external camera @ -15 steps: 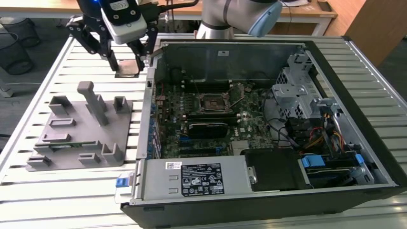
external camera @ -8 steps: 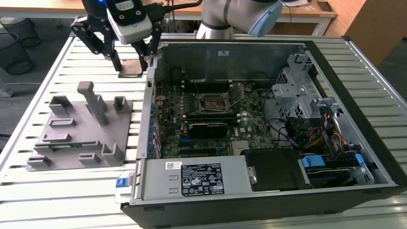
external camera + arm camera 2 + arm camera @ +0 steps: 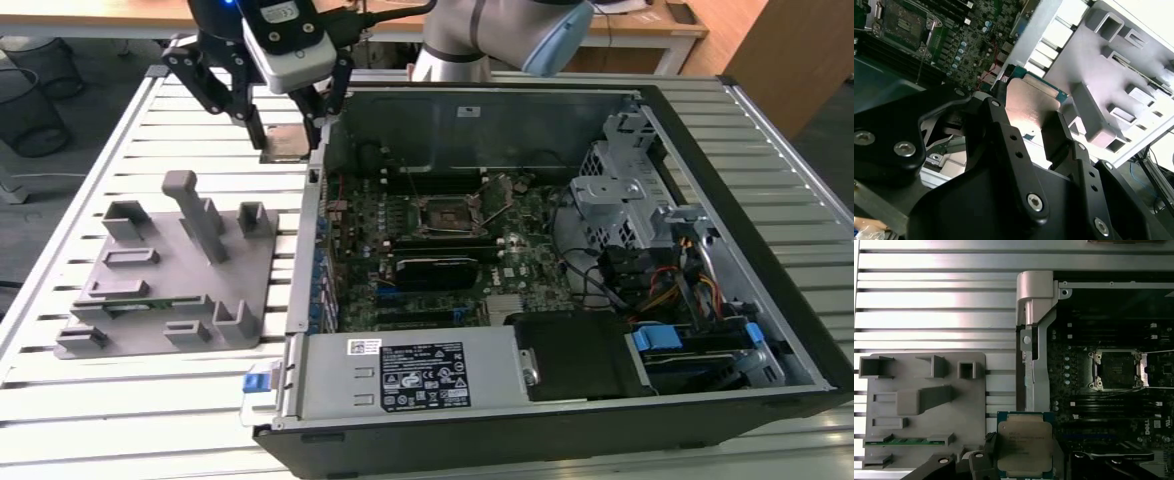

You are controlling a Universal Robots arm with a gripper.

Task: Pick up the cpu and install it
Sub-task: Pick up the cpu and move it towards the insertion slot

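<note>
The cpu (image 3: 284,146) is a flat square chip with a silvery top plate (image 3: 1025,445) and a green edge. It hangs in the air, and my gripper (image 3: 286,132) is shut on two of its opposite sides. In the exterior view it is above the slatted table, just outside the far left corner of the open computer case (image 3: 641,300). Both wrist views show the chip (image 3: 1030,102) between the black fingers (image 3: 1004,135). The empty cpu socket (image 3: 447,212) sits on the motherboard inside the case, with its frame open (image 3: 1116,370).
A grey plastic fixture (image 3: 174,270) with upright blocks stands on the table on the exterior view's left of the case. The case wall (image 3: 1035,340) rises between the chip and the motherboard. Inside the case are a power supply (image 3: 414,365), a drive cage (image 3: 627,190) and cables (image 3: 667,290).
</note>
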